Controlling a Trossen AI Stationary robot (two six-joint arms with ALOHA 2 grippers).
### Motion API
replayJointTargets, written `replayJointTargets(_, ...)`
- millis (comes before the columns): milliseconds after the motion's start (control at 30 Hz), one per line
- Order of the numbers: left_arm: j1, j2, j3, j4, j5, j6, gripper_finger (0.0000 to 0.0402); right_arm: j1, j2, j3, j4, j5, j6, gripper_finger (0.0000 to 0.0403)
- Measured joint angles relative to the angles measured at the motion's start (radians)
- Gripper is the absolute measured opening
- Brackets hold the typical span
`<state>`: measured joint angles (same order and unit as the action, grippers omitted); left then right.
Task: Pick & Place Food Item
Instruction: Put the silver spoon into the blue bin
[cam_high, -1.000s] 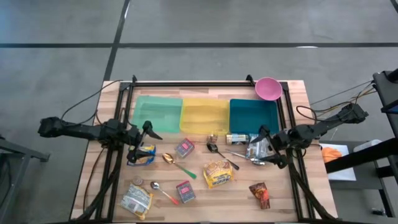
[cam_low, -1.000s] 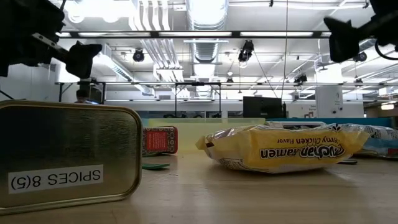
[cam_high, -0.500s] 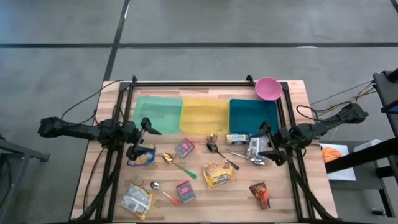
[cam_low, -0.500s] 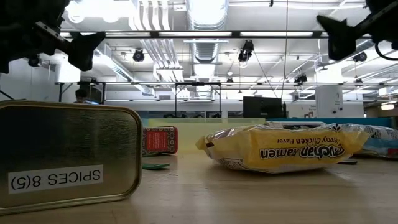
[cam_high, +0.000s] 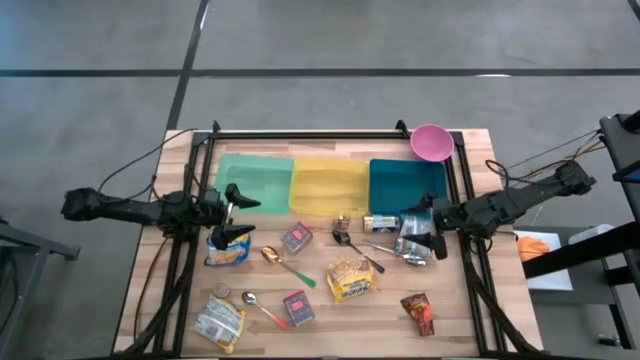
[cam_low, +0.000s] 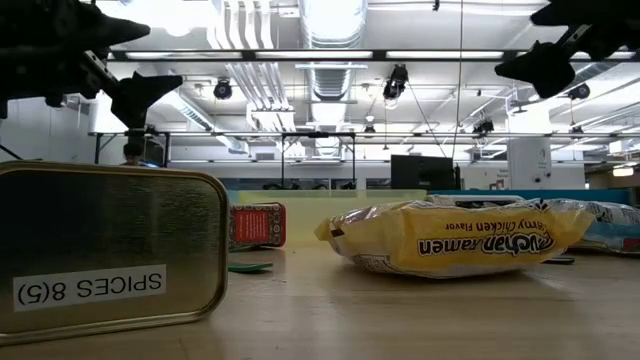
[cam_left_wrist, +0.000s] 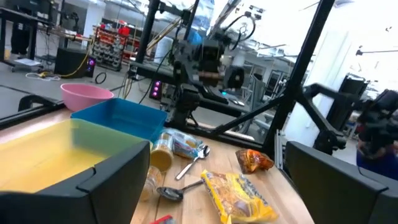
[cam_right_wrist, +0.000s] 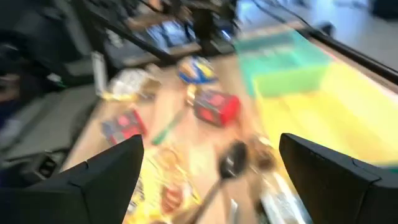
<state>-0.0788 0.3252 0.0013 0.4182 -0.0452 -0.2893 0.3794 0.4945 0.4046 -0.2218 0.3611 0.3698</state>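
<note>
Food packets lie loose on the wooden table: a yellow ramen packet (cam_high: 352, 278) in the middle, a blue-and-yellow bag (cam_high: 228, 248) at the left, a silver packet (cam_high: 413, 240) at the right, and a red-brown packet (cam_high: 418, 312) near the front. My left gripper (cam_high: 240, 212) hovers open beside the blue-and-yellow bag, pointing level toward the table's right; the left wrist view shows nothing between its fingers (cam_left_wrist: 93, 186). My right gripper (cam_high: 415, 225) hangs open above the silver packet, slanting down toward the table's left, with nothing between its fingers (cam_right_wrist: 99, 180).
Green (cam_high: 255, 183), yellow (cam_high: 328, 186) and blue (cam_high: 408, 183) bins stand in a row along the far side, with a pink bowl (cam_high: 431, 142) behind the blue one. Spoons (cam_high: 285, 262), red tins (cam_high: 298, 307) and a metal spice tin (cam_low: 110, 250) lie among the packets.
My right gripper has tipped and swung a little toward the table's left, staying open. My left gripper has rolled and turned in place, also staying open. Nothing on the table has moved.
</note>
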Motion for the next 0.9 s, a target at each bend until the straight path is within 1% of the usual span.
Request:
replayJointTargets(67,0.0,0.0,0.0,-0.006,0.0,-0.008,0.0381,-0.001,0.036,0.055,-0.091,0.01,0.042,0.0372)
replayJointTargets(133,0.0,0.0,0.0,-0.018,0.0,-0.015,0.0381,-0.001,0.08,0.093,-0.132,0.01,0.079,0.0372)
replayJointTargets(233,0.0,0.0,0.0,-0.035,0.0,-0.023,0.0381,0.0,0.151,0.128,-0.167,0.003,0.13,0.0372)
replayJointTargets(300,0.0,0.0,0.0,-0.051,0.0,-0.023,0.0381,0.0,0.207,0.145,-0.191,-0.024,0.16,0.0372)
replayJointTargets(367,0.0,0.0,0.0,-0.066,0.0,-0.023,0.0381,0.0,0.271,0.15,-0.202,-0.051,0.196,0.0372)
replayJointTargets(467,0.0,0.0,0.0,-0.068,0.0,-0.024,0.0381,0.0,0.366,0.158,-0.204,-0.058,0.229,0.0372)
replayJointTargets(700,0.0,0.0,0.015,-0.084,0.0,-0.003,0.0381,0.0,0.6,0.216,-0.223,-0.112,0.241,0.0372)
replayJointTargets(900,0.001,0.0,0.029,-0.082,0.0,0.028,0.0381,0.0,0.811,0.354,-0.4,-0.14,0.253,0.0372)
